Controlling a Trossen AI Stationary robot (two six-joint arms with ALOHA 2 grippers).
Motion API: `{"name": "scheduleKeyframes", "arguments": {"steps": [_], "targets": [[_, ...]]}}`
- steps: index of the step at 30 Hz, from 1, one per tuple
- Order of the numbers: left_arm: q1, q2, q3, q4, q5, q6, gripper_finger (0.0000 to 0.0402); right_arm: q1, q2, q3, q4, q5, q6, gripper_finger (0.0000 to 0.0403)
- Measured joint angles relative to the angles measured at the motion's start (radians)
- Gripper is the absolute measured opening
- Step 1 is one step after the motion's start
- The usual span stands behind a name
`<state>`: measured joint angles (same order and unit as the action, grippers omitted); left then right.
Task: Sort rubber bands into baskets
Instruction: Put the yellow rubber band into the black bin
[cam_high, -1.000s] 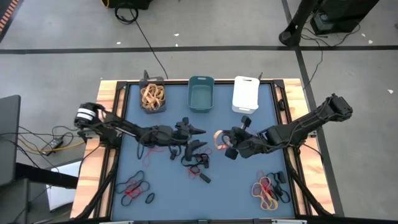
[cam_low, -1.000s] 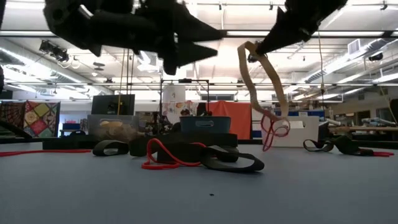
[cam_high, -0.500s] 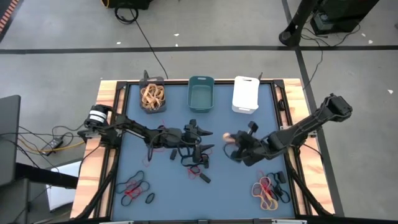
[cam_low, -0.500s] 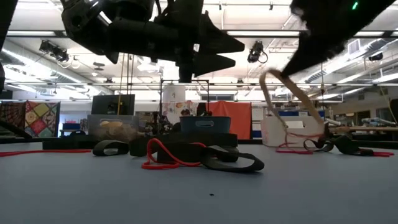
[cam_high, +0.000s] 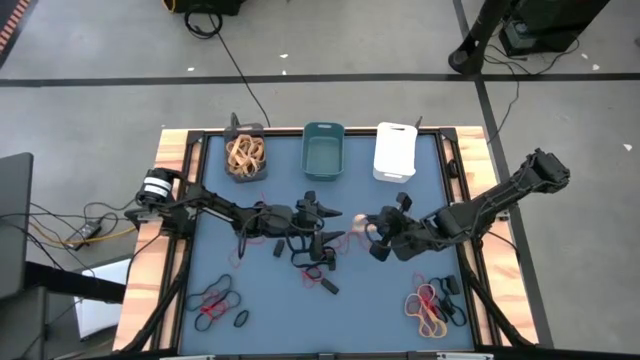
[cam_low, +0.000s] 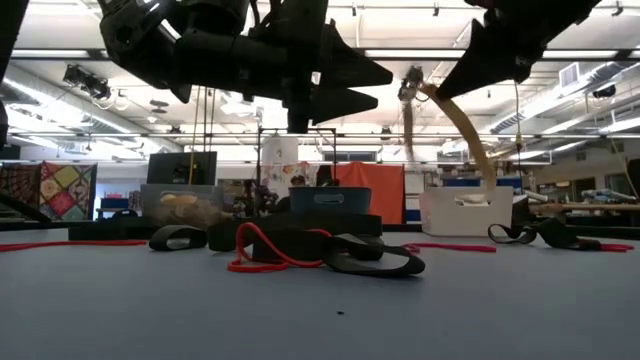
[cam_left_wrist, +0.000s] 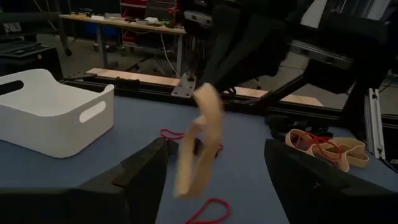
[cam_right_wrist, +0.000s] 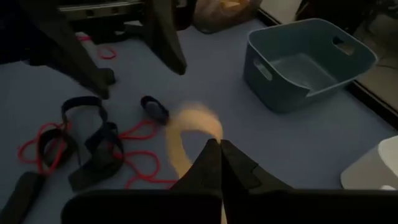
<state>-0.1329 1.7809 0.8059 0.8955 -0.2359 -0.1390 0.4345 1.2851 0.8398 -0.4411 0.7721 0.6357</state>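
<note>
Standing by the table, going left to right. Far left at the back sits the dark grey basket (cam_high: 245, 152), already stuffed with tan bands. Next to it is the teal basket (cam_high: 323, 152), which looks empty, then the white basket (cam_high: 395, 150).

Front left corner of the table has a little clump of red and black bands (cam_high: 218, 304). In the middle the left gripper (cam_high: 330, 231) hovers above a tangle of black and red bands (cam_high: 316, 262), fingers spread wide with nothing between them. Right in front of it hangs the tan rubber band (cam_low: 447, 118), a wide flat loop, dangling in the air from the right gripper (cam_high: 374, 236), whose fingers are pinched tight together on its top end. It hangs about mid-table, well short of the baskets. Front right corner has another pile of red, tan and black bands (cam_high: 432, 305).

My guess on handling: that tan band is super light and floppy, it droops under its own weight and will swing around, so it'll probably flop wherever it's dropped. Rubber is grippy, so a pinch anywhere along the strip should hold; the flat ones on the table will be harder, you'd want to catch an edge that's arched up off the surface.

No brands, labels or readable writing anywhere that I can make out.
</note>
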Motion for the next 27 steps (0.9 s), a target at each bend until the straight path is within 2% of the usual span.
{"name": "scheduleKeyframes", "arguments": {"steps": [11,20,23,27], "targets": [[0.002,0.0,0.005,0.005,0.0,-0.03,0.027,-0.005,0.0,0.0,0.051,-0.007,-0.044,0.0002],[0.007,0.085,0.133,-0.004,0.006,0.028,0.0268,-0.025,0.0,0.0,0.14,-0.007,-0.14,0.0002],[0.01,0.12,0.169,-0.005,0.004,0.029,0.0245,-0.025,0.0,0.0,0.152,-0.003,-0.151,0.0002],[0.018,0.127,0.173,0.001,-0.007,0.005,0.0169,-0.016,0.0,0.0,0.152,0.018,-0.161,0.0002]]}}
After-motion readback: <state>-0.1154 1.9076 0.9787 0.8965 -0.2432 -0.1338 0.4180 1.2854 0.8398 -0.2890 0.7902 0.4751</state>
